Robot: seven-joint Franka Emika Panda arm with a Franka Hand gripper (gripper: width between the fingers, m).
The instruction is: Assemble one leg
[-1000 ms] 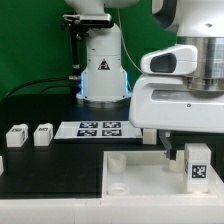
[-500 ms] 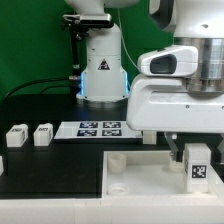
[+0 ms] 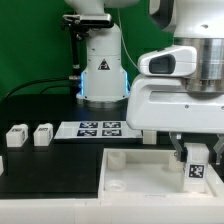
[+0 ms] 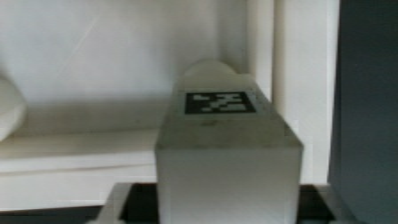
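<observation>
My gripper (image 3: 195, 158) is shut on a white leg (image 3: 197, 165) with a black-and-white tag and holds it upright over the large flat white tray-like part (image 3: 125, 175), near its corner on the exterior view's right. In the wrist view the leg (image 4: 228, 140) fills the middle, tag up, with dark fingers (image 4: 143, 200) pressed on both sides. Two more legs (image 3: 17, 136) (image 3: 43, 133) lie on the black table at the exterior view's left.
The marker board (image 3: 98, 128) lies behind the tray part. The robot's white base (image 3: 100, 70) stands at the back. A green backdrop closes the rear. The arm's big white wrist housing (image 3: 180, 95) hangs over the exterior view's right side.
The gripper has closed on the leg. The loose legs and the marker board have not moved.
</observation>
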